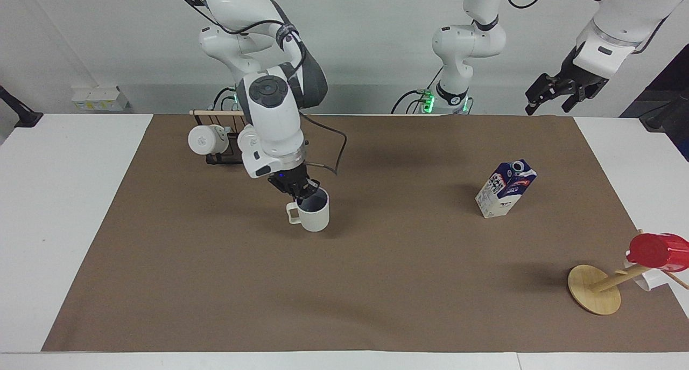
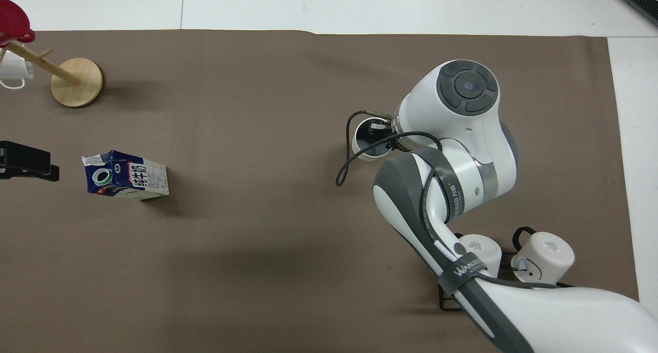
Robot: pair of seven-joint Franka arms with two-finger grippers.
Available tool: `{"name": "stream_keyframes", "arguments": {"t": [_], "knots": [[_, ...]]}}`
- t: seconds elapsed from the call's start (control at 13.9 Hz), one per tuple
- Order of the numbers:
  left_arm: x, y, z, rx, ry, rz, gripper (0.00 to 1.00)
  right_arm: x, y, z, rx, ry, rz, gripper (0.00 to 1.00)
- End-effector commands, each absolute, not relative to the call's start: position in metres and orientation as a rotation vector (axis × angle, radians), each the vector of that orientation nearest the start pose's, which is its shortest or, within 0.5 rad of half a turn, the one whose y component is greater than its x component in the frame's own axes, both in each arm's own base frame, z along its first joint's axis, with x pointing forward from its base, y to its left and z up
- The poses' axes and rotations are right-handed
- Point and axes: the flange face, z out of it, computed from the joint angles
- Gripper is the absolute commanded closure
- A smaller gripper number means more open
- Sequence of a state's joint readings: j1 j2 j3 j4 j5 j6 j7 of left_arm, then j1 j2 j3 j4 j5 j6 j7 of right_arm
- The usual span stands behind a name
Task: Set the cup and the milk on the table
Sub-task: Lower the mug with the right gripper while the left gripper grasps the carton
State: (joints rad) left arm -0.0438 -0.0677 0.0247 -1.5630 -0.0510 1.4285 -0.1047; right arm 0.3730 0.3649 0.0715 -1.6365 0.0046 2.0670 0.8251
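The right gripper (image 1: 302, 190) pinches the beige-white ceramic mug's (image 1: 313, 212) rim above the brown sheet (image 1: 344, 284), well apart from the blue-and-white milk carton (image 1: 505, 189); a rim-only grip could let it tip. The left gripper (image 1: 554, 92) waits open.

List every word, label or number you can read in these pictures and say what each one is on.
"WANEED": on the black band around the right arm, in the overhead view.
Same lettering, followed by characters too small to read: on the grey cover of that arm.
Large white Chinese characters: on the dark blue side of the milk; too blurred to read with certainty.
Small print on the milk's white base: unreadable.
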Motion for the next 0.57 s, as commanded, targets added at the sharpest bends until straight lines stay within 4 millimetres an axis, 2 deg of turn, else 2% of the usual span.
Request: {"name": "stream_keyframes", "arguments": {"t": [0.0, 0.07, 0.22, 0.36, 0.5], "knots": [[0.509, -0.014, 0.655, -3.173, -0.121, 0.128, 0.00, 0.602, 0.295, 0.393, -2.999, 0.699, -0.077, 1.00], [0.504, -0.014, 0.651, -3.174, -0.117, 0.128, 0.00, 0.600, 0.300, 0.387, -2.999, 0.720, -0.062, 1.00], [0.495, -0.013, 0.642, -3.178, -0.123, 0.063, 0.00, 0.595, 0.297, 0.375, -3.006, 0.750, -0.032, 1.00], [0.485, -0.016, 0.611, -3.179, -0.113, -0.015, 0.00, 0.592, 0.296, 0.369, -3.006, 0.776, -0.022, 1.00], [0.487, -0.018, 0.577, -3.178, -0.114, -0.076, 0.00, 0.592, 0.296, 0.368, -3.007, 0.779, -0.017, 0.97]]}}
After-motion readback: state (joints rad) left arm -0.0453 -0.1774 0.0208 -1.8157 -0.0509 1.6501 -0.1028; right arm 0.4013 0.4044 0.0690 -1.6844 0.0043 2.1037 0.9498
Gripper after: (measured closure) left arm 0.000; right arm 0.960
